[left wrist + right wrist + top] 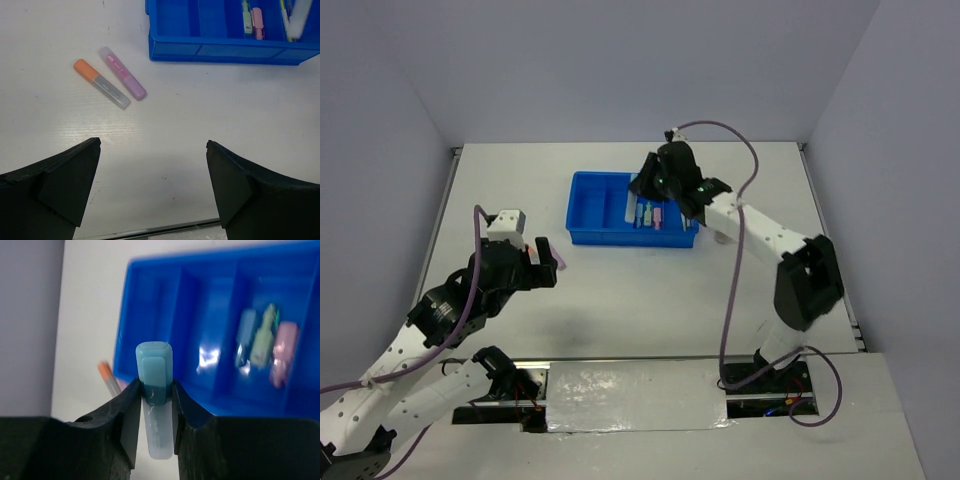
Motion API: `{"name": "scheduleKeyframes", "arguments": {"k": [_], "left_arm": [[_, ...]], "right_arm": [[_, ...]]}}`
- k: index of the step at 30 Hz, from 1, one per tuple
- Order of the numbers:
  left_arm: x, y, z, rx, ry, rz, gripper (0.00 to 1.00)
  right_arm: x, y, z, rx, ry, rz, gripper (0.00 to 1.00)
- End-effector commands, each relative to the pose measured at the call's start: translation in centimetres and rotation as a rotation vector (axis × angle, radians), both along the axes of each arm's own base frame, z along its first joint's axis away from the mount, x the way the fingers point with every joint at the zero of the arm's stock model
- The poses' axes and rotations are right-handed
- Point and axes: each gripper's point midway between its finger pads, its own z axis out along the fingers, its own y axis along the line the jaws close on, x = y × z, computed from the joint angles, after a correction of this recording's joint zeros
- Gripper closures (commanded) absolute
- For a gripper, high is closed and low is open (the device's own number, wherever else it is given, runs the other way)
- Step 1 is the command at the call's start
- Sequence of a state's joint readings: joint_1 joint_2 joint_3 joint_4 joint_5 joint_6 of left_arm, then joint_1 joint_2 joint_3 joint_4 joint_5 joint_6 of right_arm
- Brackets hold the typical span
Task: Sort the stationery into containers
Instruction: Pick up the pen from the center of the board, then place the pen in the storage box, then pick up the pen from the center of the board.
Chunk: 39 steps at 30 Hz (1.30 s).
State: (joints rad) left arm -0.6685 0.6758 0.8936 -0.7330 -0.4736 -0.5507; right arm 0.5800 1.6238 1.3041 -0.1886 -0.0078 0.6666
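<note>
Gripping a teal-capped marker just below its cap, the right tool hangs above the blue tray, jaws narrowed onto the barrel, with the pale body pointing down. That hold looks chosen so the marker can drop lengthwise into a narrow compartment once the jaws part. Three markers (one blue, one green, one pink) already lie side by side in one compartment, which suggests like is being filed with like. Whether a thin pen lies beyond them is too blurred to tell.

The left tool hovers over the desk with its jaws spread fully and nothing in them, apparently waiting for its turn. Ahead of it, short of the tray's near wall, an orange marker and a purple marker rest just beside each other, likely next.

The count: one tray, four compartments showing; one marker held, three in the tray, two loose.
</note>
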Motion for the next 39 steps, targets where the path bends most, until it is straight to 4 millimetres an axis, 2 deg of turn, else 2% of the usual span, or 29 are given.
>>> {"name": "scheduleKeyframes", "arguments": {"k": [1,2,3,4,5,6,9,12,13,15,16,17,20,21,23,24,25,26,27,29,30,31,32,33,35,36,37,38,39], "left_arm": [[0.2,0.1,0.9,-0.020,-0.040,0.010,0.01],[0.2,0.1,1.0,-0.022,-0.043,0.011,0.01],[0.3,0.3,1.0,-0.020,-0.045,0.021,0.01],[0.2,0.4,1.0,-0.017,-0.042,0.026,0.01],[0.2,0.5,1.0,-0.018,-0.043,0.034,0.01],[0.3,0.7,1.0,-0.015,-0.042,0.049,0.01],[0.3,0.9,1.0,-0.012,-0.042,0.060,0.01],[0.5,1.0,0.9,-0.005,-0.036,0.066,0.01],[0.5,1.0,0.9,-0.003,-0.035,0.069,0.01],[0.6,1.0,0.7,0.002,-0.026,0.074,0.01],[0.8,1.3,0.5,0.010,-0.018,0.090,0.01],[0.9,1.5,0.5,0.009,-0.010,0.107,0.01],[1.5,3.3,0.3,0.024,0.002,0.235,0.01],[1.3,4.1,-0.7,0.052,0.045,0.293,0.01],[1.3,4.7,-1.4,0.014,0.088,0.400,0.01],[1.8,4.2,-2.5,0.014,0.127,0.404,0.01],[2.2,4.1,-3.8,0.006,0.158,0.420,0.01],[2.5,3.5,-4.8,-0.021,0.190,0.423,0.01],[3.7,3.4,-6.4,-0.029,0.215,0.450,0.01],[4.9,2.8,-8.3,-0.061,0.274,0.449,0.02],[6.1,3.2,-9.8,-0.063,0.308,0.484,0.03],[6.6,3.3,-10.5,-0.066,0.328,0.508,0.04],[7.1,4.2,-11.9,-0.035,0.364,0.557,0.04],[7.8,4.5,-11.9,-0.035,0.369,0.583,0.04],[8.6,5.2,-13.2,-0.024,0.404,0.629,0.06],[9.4,5.5,-13.5,-0.060,0.403,0.644,0.09],[9.8,5.8,-13.8,-0.067,0.405,0.656,0.09],[10.1,6.5,-14.7,-0.064,0.419,0.680,0.09],[10.4,6.6,-15.3,-0.073,0.429,0.679,0.09]], "right_arm": [[5.9,1.7,1.7,0.077,0.004,-0.178,1.00],[6.2,2.4,0.4,0.045,0.050,-0.161,1.00],[7.5,2.9,-2.5,-0.002,0.097,-0.167,1.00],[8.8,3.2,-0.9,-0.003,0.071,-0.192,1.00],[9.7,3.4,-3.4,-0.038,0.101,-0.211,1.00],[10.5,3.6,-3.0,-0.036,0.090,-0.226,1.00],[11.4,3.7,-4.7,-0.073,0.090,-0.236,0.99],[11.7,4.0,-5.2,-0.081,0.077,-0.212,0.84],[11.7,4.2,-5.1,-0.083,0.069,-0.195,0.67],[11.2,4.9,-5.0,-0.072,0.061,-0.144,0.52],[11.2,5.1,-4.7,-0.069,0.051,-0.135,0.28],[10.9,5.4,-4.0,-0.078,0.029,-0.113,0.20],[10.7,5.5,-1.5,-0.087,-0.017,-0.087,0.09],[10.5,5.7,-0.3,-0.083,-0.040,-0.079,0.00],[9.7,5.5,2.6,-0.065,-0.078,-0.052,0.00],[9.0,5.4,3.1,-0.067,-0.082,-0.042,0.00],[7.7,4.9,6.1,-0.045,-0.125,-0.026,0.00],[6.1,4.6,4.4,-0.071,-0.098,-0.001,0.00],[4.9,4.9,5.8,-0.055,-0.150,0.033,0.00],[0.6,4.0,6.2,-0.042,-0.172,0.108,0.00],[-1.6,3.9,9.3,-0.006,-0.258,0.151,0.00],[-3.5,4.1,8.9,0.000,-0.257,0.208,0.00],[-5.2,4.0,6.7,-0.028,-0.229,0.247,0.00],[-7.4,4.0,7.4,-0.032,-0.249,0.290,0.00],[-10.2,3.7,4.4,-0.075,-0.200,0.332,0.00],[-12.1,4.1,4.7,-0.063,-0.216,0.371,0.00],[-13.2,4.2,3.9,-0.066,-0.203,0.389,0.00],[-14.3,3.9,1.9,-0.085,-0.173,0.406,0.00],[-15.1,4.0,2.0,-0.071,-0.183,0.425,0.00]]}}
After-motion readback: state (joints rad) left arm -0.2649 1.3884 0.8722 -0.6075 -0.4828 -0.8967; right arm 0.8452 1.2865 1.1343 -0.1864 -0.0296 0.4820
